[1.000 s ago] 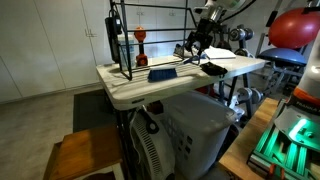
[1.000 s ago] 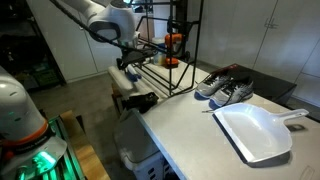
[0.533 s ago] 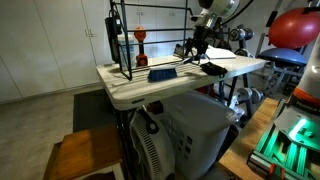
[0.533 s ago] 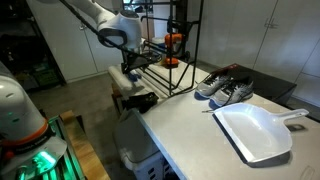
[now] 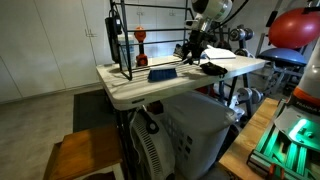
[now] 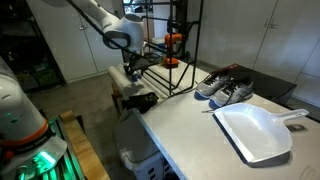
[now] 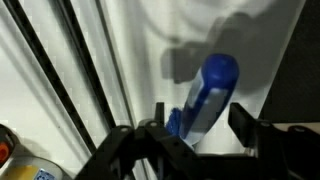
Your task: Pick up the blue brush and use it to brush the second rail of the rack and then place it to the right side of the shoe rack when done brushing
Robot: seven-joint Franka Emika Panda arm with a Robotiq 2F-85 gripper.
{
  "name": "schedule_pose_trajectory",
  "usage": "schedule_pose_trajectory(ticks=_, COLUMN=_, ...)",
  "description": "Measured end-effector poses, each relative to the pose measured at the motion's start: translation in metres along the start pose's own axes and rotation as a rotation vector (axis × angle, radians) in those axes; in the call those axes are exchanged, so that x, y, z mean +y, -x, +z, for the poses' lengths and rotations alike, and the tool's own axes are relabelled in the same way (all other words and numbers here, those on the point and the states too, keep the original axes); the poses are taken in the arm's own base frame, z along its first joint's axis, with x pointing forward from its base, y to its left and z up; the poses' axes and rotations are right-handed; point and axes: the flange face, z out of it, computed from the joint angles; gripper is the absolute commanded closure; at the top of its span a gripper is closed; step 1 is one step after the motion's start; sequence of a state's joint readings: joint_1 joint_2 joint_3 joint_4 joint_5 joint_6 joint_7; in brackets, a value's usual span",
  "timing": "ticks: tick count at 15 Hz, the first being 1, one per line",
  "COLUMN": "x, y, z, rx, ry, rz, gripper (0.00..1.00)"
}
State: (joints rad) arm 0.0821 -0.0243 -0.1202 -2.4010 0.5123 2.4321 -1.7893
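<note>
The blue brush (image 5: 162,73) lies flat on the white table in front of the rack (image 5: 150,35), a tall frame of thin black rods. In the wrist view the brush (image 7: 208,92) lies on the table between my two fingers, handle pointing away, with rack rods (image 7: 60,80) to its left. My gripper (image 5: 195,48) hangs open above the table near the brush and holds nothing. In an exterior view the gripper (image 6: 131,72) is at the table's far end beside the rack (image 6: 170,50), and the brush shows just under it.
A pair of grey shoes (image 6: 226,88) and a white dustpan (image 6: 255,132) lie on the table. A red-orange upright item (image 5: 141,45) stands inside the rack. A dark lumpy object (image 5: 213,68) lies right of the brush. A grey bin (image 5: 190,125) stands below the table.
The arm has moved lower and a little toward the rack, bringing the open gripper closer over the brush. The brush has not moved.
</note>
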Motion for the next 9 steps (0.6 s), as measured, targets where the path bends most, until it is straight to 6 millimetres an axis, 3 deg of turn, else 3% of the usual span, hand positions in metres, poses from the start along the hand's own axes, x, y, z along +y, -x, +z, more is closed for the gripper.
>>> schedule_pose_trajectory(ticks=4, x=0.003, y=-0.007, z=0.001, rx=0.001, ry=-0.001, rz=-0.014, gripper=0.92)
schedule_pose_trajectory(ticks=9, x=0.003, y=-0.012, z=0.001, rx=0.002, ry=-0.001, rz=-0.025, gripper=0.93)
